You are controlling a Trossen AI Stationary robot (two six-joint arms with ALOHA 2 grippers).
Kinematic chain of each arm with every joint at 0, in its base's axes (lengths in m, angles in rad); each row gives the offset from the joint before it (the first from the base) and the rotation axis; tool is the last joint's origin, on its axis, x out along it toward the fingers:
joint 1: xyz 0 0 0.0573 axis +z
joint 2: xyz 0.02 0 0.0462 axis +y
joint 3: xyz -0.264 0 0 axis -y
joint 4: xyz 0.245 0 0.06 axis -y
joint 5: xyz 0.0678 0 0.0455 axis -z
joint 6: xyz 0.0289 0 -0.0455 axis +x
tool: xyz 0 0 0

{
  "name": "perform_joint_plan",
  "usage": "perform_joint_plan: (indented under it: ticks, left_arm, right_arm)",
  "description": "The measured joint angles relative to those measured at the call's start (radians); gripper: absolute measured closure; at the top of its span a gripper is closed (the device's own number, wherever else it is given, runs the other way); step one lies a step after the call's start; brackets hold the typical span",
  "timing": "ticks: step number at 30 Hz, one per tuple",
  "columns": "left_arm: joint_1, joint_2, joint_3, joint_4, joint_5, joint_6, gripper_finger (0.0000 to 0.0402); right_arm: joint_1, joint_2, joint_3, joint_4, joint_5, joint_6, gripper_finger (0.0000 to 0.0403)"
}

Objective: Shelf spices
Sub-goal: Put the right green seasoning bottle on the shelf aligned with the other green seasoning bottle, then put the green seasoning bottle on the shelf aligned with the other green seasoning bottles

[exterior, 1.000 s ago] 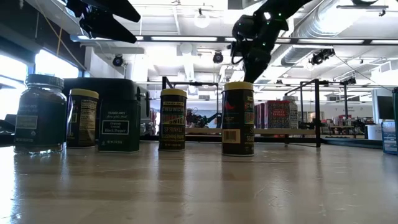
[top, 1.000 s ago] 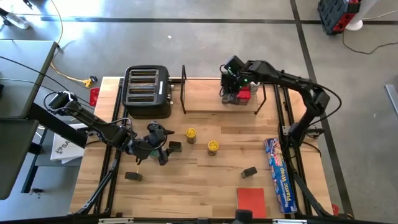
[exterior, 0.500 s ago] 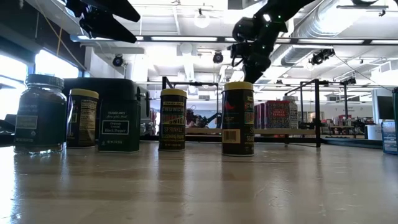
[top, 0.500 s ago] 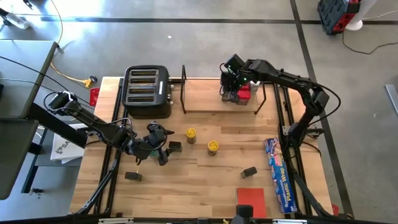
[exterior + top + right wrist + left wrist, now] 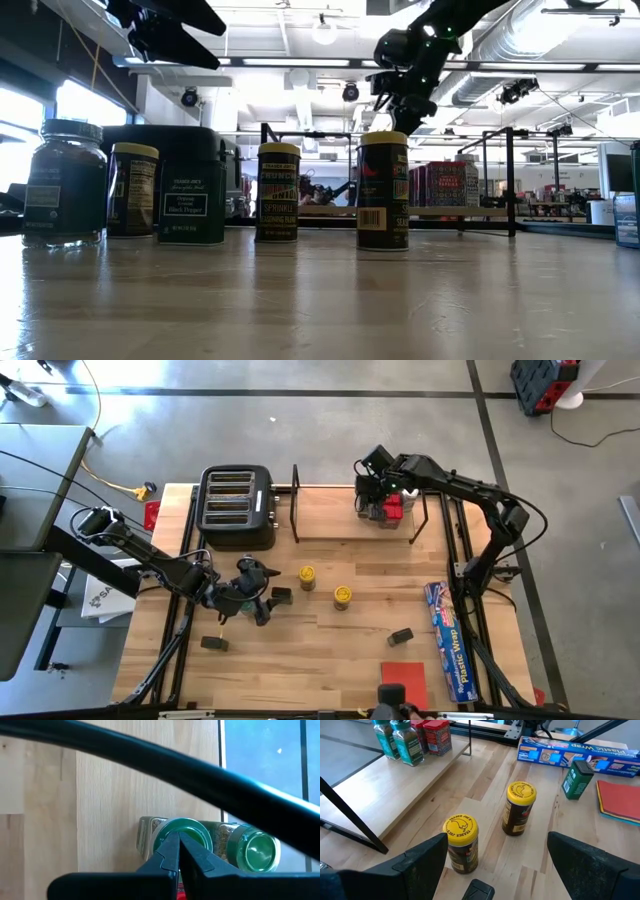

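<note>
Table (image 5: 330, 650): toaster (image 5: 237, 507) at back left, shelf (image 5: 340, 510) beside it. Spices sit on shelf's right end, including two green-lid jars (image 5: 182, 837), two red tins (image 5: 436, 735). Right gripper (image 5: 178, 851) fully closed, empty, above one green lid. Left gripper (image 5: 492, 865) wide open, empty, near two yellow-lid jars (image 5: 462, 842) mid-table.

Both arms were dark jointed links with black cabling; right gripper (image 5: 178, 851) had thin tapered black fingers, left gripper (image 5: 495, 865) broad ones.

Right gripper (image 5: 373, 500) fingers pressed together, arm extended far; left gripper (image 5: 262, 592) spread wide, hovering.
</note>
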Motion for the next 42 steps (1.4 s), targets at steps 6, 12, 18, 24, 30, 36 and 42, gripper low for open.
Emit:
perform_joint_plan:
  ticks: [6,12,18,24,30,36,42]
  left_arm:
    - [0.0,0.0,0.0,0.0,0.0,0.0,0.0064]
    - [0.0,0.0,0.0,0.001,0.0,-0.001,0.0064]
    - [-0.001,0.0,0.0,0.0,0.0,-0.001,0.0064]
    - [-0.001,0.0,0.0,-0.002,-0.011,0.007,0.0064]
    - [-0.001,-0.011,0.004,-0.098,0.041,-0.013,0.0064]
    - [-0.026,-0.036,0.138,-0.515,0.337,-0.072,0.0064]
    - [-0.032,-0.036,0.179,-0.768,0.498,-0.095,0.0064]
  right_arm:
    - [0.0,-0.004,-0.001,0.005,0.011,-0.004,0.0403]
    - [0.013,-0.064,-0.005,0.008,0.026,-0.002,0.0403]
    - [0.119,-0.194,-0.004,-0.004,0.022,0.076,0.0403]
    - [0.369,-0.336,-0.046,0.001,0.004,0.229,0.0403]
    - [0.617,-0.388,-0.207,0.138,-0.012,0.497,0.0403]
    - [0.782,-0.37,-0.393,0.458,-0.001,0.592,0.0403]
    - [0.84,-0.352,-0.534,0.77,0.077,0.621,0.0403]
